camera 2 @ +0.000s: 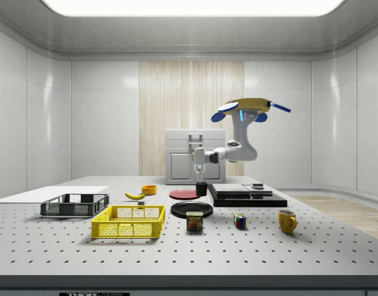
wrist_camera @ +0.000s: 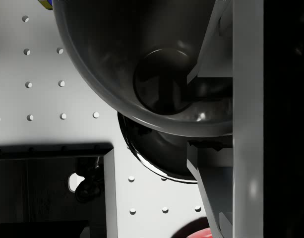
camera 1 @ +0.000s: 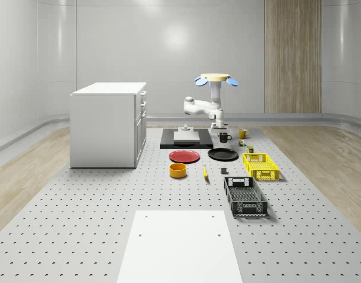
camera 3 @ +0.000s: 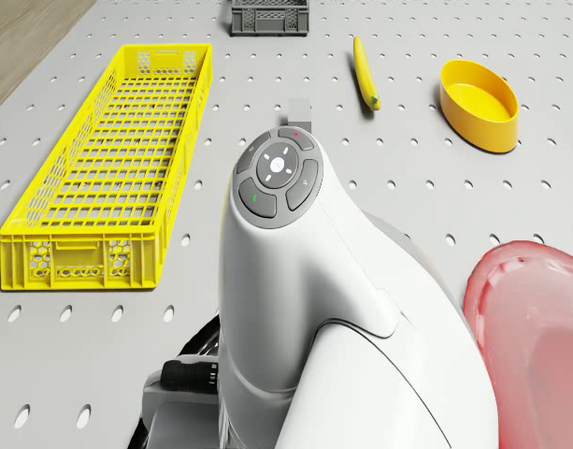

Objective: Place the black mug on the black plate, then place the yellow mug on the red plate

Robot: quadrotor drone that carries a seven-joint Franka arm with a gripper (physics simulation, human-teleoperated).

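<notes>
gripper (camera 2: 200, 179) pinched the black mug (camera 2: 201, 188), seemingly lifted beside (not on) the black plate (camera 2: 192, 209); drone (camera 2: 250, 108) hovered. yellow mug (camera 2: 287, 220) untouched at plate's 3 o'clock.

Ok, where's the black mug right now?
The black mug hangs in the gripper above the table, between the black plate and the dark platform.

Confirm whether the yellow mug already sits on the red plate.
No: in the side view the yellow mug stands on the table, far from the red plate.
</notes>
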